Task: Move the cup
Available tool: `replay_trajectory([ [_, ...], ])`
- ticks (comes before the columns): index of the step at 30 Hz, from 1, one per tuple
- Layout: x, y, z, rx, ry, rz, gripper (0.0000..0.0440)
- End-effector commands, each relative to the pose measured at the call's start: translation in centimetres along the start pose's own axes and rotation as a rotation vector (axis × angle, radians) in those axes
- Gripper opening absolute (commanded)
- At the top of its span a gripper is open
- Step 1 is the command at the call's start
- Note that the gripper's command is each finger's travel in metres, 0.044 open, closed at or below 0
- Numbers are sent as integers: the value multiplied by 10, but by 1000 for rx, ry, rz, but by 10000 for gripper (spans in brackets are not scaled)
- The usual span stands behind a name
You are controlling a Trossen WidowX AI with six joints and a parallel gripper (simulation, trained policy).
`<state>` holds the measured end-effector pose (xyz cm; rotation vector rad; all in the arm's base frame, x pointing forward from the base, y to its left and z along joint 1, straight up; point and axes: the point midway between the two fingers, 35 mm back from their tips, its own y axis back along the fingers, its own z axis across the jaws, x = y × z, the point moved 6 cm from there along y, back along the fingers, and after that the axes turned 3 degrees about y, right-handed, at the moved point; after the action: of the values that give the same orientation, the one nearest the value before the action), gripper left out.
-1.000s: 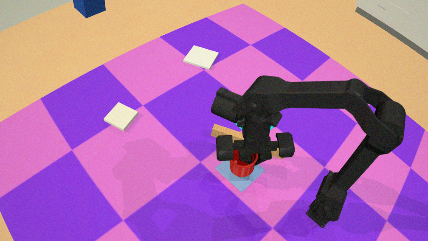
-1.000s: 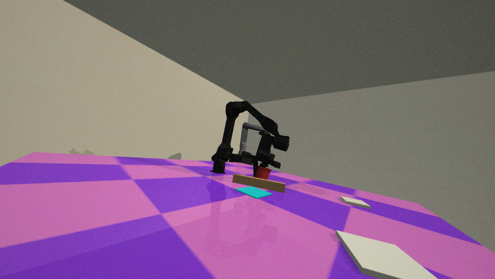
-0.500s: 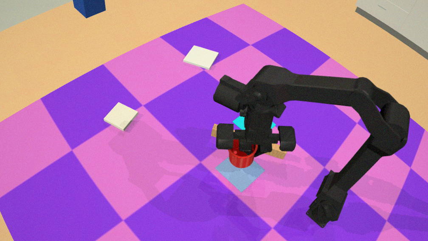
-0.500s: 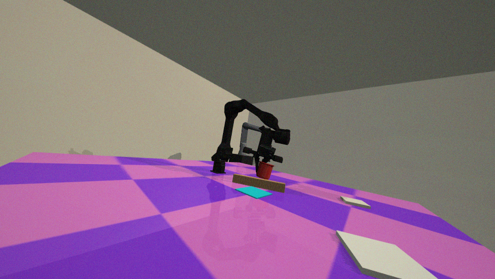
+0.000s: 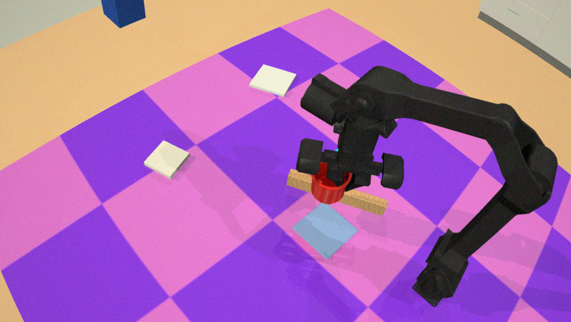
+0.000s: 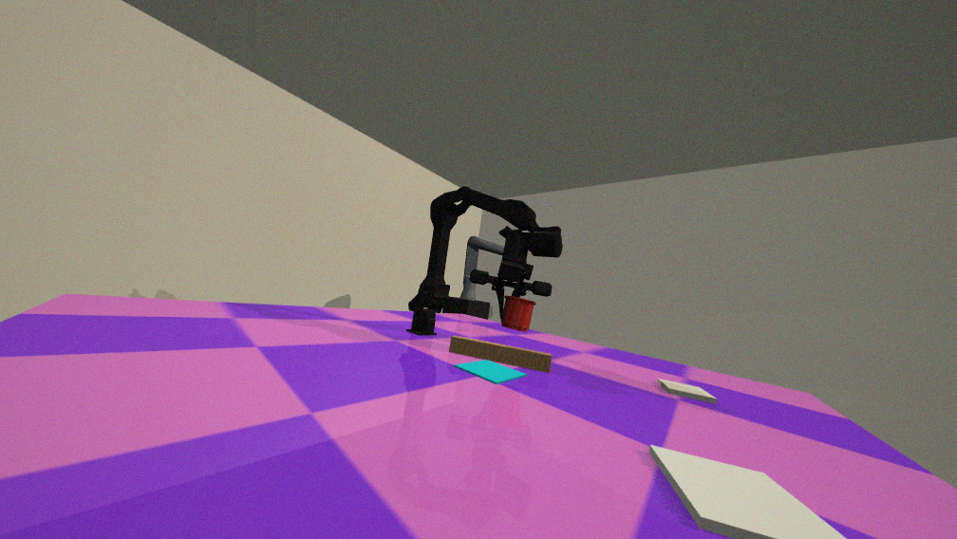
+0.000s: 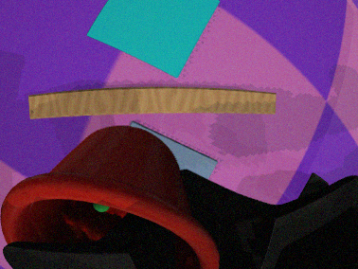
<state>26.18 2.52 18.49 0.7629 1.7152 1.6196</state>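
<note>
Cup (image 5: pixel 328 195) (image 6: pixel 518 313) (image 7: pixel 123 163): red, round, ribbed, open-topped; raised off the bench, slightly tilted in the exterior view, overlapping the bar in the top view
Claw (image 5: pixel 346 182) (image 6: pixel 509 309) (image 7: pixel 189 237): black, parallel-jawed, clamped on the cup's wall, one finger inside, the other outside
Marbles: one green marble (image 7: pixel 101 207) visible inside the cup; red shapes beside it too dark to tell
Pads: flat blue-grey square pad (image 5: pixel 325 231) (image 7: pixel 196 161) on one side of the bar, flat teal square pad (image 5: pixel 336 151) (image 6: pixel 492 370) (image 7: pixel 156 33) on the other; the cup rests on neither
Bar (image 5: pixel 365 202) (image 6: pixel 499 353) (image 7: pixel 152 101): long, straight, wooden, lying between the pads
Slabs: two cream, flat, four-sided, well apart from the cup; larger-looking slab (image 5: pixel 272 80) (image 6: pixel 742 492), other slab (image 5: pixel 166 159) (image 6: pixel 686 389)
Bench (image 5: pixel 187 224) (image 6: pixel 200 375) (image 7: pixel 284 62): pink and purple checks
Arm (image 5: pixel 447 107) (image 6: pixel 439 254): black, jointed, arched above the bench
</note>
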Motion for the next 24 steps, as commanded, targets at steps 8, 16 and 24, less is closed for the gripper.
replay_trajectory([
  [8, -32, 15, -4, -69, -97, -54, 0],
  [16, -59, 11, -10, -99, -158, -98, 0],
  [24, -85, -1, -18, -113, -213, -131, 0],
])
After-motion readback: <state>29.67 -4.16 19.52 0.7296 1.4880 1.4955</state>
